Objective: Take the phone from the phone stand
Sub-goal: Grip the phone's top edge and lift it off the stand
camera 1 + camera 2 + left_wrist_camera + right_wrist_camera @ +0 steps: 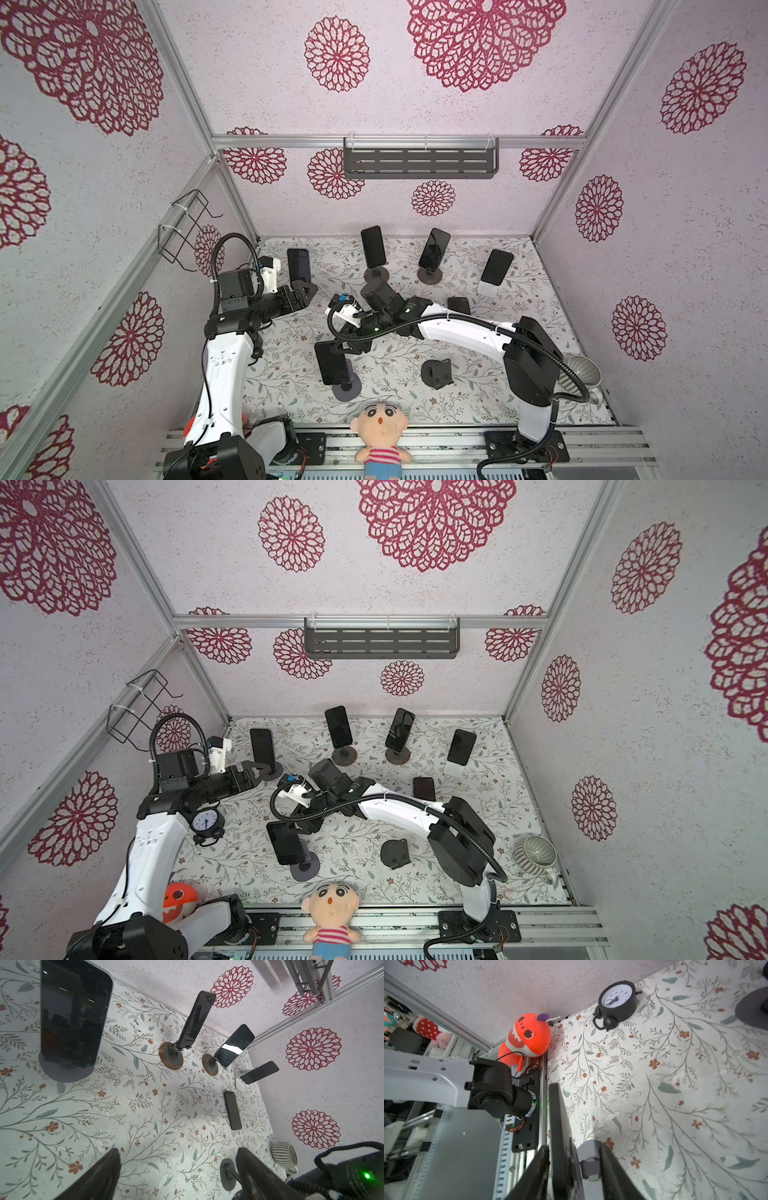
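At the table's front, your right gripper [574, 1148] straddles the phone [558, 1122], which sits on its phone stand [588, 1164], jaws part-open, not clamped. Beyond, the clock [616, 999] shows numerals. Farthest, your left gripper [177, 1149] gapes wide, empty.

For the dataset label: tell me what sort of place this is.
Probably a robot test booth, not a home: metal frame rails hold patterned walls, two robot arms stand on a front rail, and many phones sit on stands like props.
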Robot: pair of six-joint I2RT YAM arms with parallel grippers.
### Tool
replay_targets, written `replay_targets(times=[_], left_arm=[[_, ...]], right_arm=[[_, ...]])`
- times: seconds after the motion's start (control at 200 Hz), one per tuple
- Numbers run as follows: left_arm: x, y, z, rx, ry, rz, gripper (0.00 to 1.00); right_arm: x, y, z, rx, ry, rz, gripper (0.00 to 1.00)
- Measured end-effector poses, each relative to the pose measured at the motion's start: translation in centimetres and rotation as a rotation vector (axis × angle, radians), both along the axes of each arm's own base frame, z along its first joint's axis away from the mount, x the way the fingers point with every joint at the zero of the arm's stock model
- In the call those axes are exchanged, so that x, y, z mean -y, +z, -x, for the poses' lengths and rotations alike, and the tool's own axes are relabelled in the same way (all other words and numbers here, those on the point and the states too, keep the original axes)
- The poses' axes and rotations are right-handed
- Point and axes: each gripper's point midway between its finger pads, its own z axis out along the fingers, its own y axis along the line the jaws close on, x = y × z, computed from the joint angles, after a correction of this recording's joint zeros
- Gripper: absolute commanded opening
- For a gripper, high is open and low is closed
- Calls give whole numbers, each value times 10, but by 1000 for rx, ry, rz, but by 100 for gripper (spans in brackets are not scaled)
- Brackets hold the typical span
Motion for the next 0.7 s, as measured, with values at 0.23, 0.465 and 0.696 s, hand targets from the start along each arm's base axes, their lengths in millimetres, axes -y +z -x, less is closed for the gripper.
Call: replay_targets(times=[0.23,0.465,0.696], left_arm=[[1,0,0,0,-3,2,91],[9,8,0,18,-36,63,91],[26,13,0,29,-80,80,89]], right_arm=[[-1,1,-1,1,-3,-4,14],[10,8,-11,18,-33,18,6],[53,54,-57,36,-145,-42,4]])
